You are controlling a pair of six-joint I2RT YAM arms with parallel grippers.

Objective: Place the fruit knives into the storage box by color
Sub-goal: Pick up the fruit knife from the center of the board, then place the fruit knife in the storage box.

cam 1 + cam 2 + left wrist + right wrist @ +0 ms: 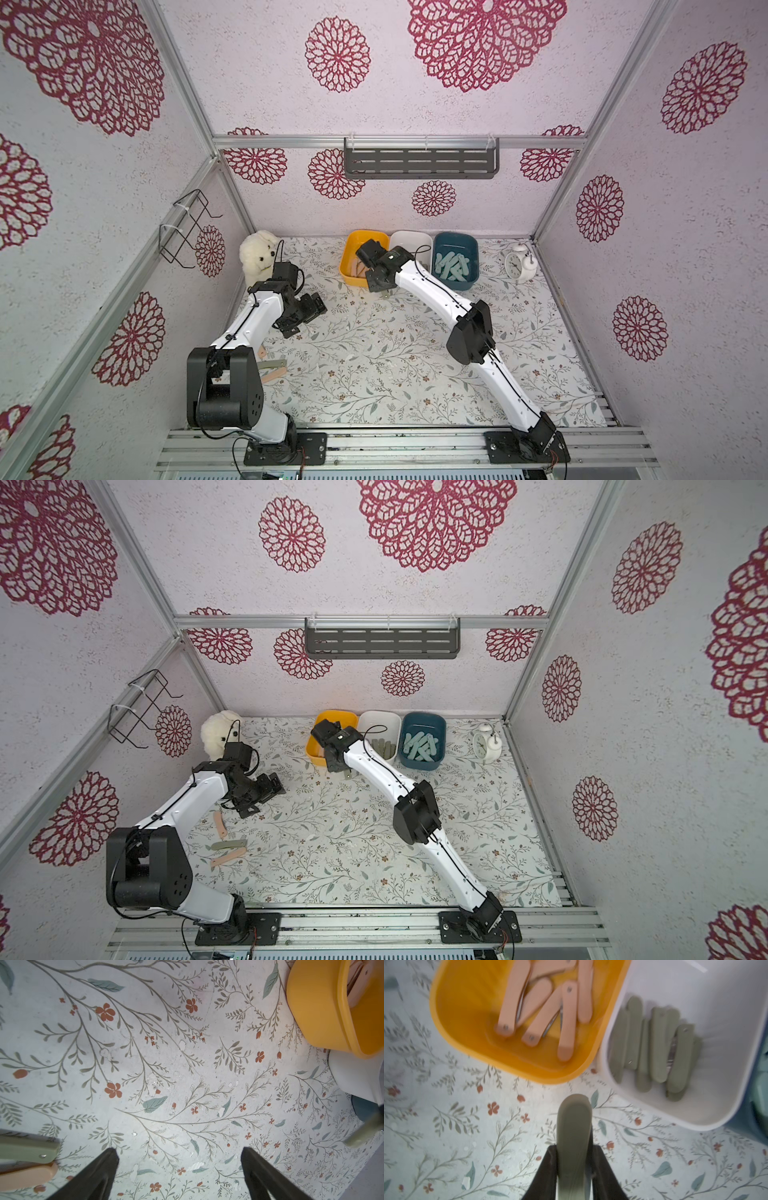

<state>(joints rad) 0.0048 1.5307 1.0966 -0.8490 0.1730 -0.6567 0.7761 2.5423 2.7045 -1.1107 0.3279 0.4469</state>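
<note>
1. Right gripper (574, 1148): jaws drawn in tight on the held olive knife (574, 1124), clamped across its flat sides. The knife juts forward past the fingertips, rounded end leading.
2. The held olive knife hangs over the table (456, 1126). Its free end is just short of the near corners of the yellow tub (446, 1039) and the white tub (720, 1109), outside both rims.
3. Contents: the yellow tub holds pink knives (566, 1022), piled crisscross. The white tub holds olive knives (658, 1047), lying roughly parallel. The teal tub (455, 239) holds mint knives (453, 266) in a loose heap.
4. The tubs stand in a close row at the far edge of the table: yellow, white, teal, from the robot's left to its right.
5. Left gripper (179, 1152): fingers spread wide, nothing between them, only bare table beneath.
6. Three knives lie unsorted by the left arm in a top view: loose pink knife (219, 824), loose olive knife (228, 845), second loose pink knife (227, 859). All are nearer the robot's base than the left gripper and apart from it.
7. Left wrist view: an olive and a pink knife lie side by side just outside one finger, not in the gap.
</note>
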